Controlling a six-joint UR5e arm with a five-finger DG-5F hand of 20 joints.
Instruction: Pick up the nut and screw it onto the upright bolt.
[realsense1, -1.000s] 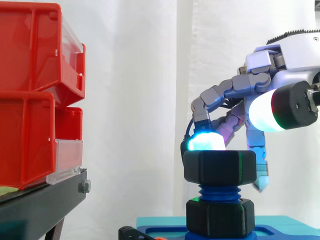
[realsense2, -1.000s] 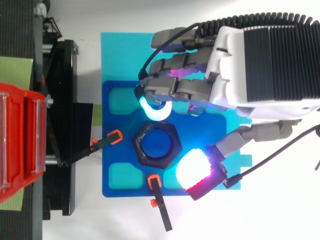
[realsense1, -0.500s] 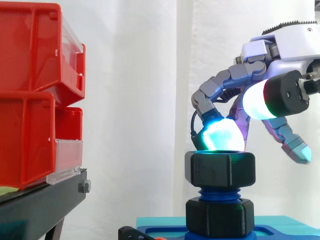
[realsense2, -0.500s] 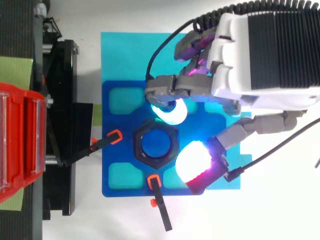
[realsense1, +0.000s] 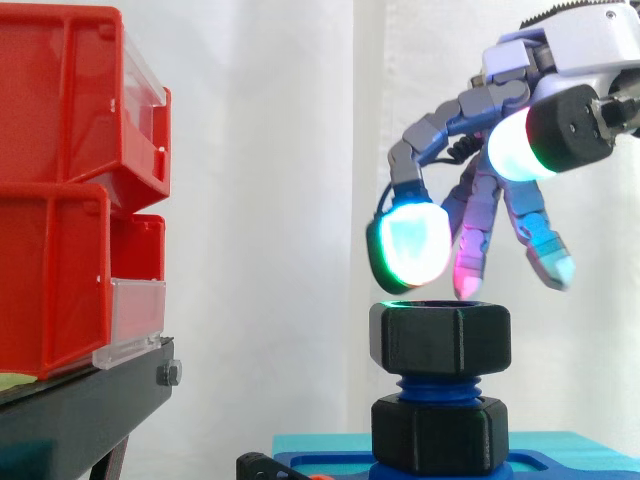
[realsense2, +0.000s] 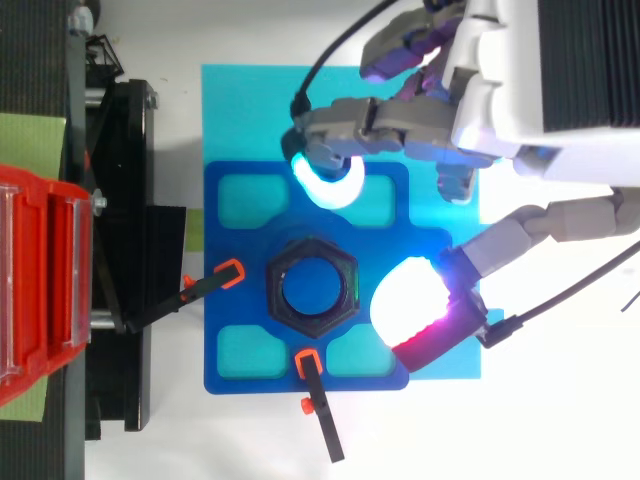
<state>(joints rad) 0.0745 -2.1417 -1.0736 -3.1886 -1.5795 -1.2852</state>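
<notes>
Since half a second ago the hand has risen. Its cyan-green pad was then touching the top rim of the nut; now we see a clear gap between them. In the top view the hand has also drawn away toward the upper right corner, so the nut lies uncovered.

The fingers are spread wide and only loosely bent, pointing down, and they hold nothing. The thumb's pad glows white and stands apart from the others.

The nut is black, matt and hexagonal, with flat faces and a round hole. It sits on the upper part of the upright bolt, whose blue ribbed thread shows under it. Below the thread we see a second black hexagonal piece, resting on the blue base plate.

The plate has rounded corners and shallow pockets, and lies on a cyan sheet. Two black clamps with orange tips touch its edges. To the left, well apart, glossy red bins stand on a black stand. Nothing stands between the hand and the nut.
</notes>
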